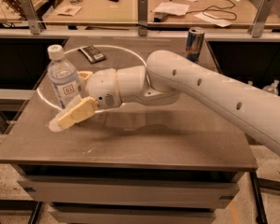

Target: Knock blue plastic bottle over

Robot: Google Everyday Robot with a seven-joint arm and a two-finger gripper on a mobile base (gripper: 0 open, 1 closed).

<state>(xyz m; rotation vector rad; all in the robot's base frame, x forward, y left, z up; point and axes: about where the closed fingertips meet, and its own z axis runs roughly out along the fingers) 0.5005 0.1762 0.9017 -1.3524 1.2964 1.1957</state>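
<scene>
Reaching in from the right, wide-spread end effector (73,98) sits against the upright tall clear bluish plastic bottle (62,78), frame left.

One camera looks down across the table (177,139), gripper (70,99) left of centre.

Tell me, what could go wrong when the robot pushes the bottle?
The blue plastic bottle stands upright near the left edge of the table, so once tipped it might roll off. The gripper is at about the bottle's mid-height, with open fingers on both sides, so it might just slide the bottle instead of toppling it.
</scene>
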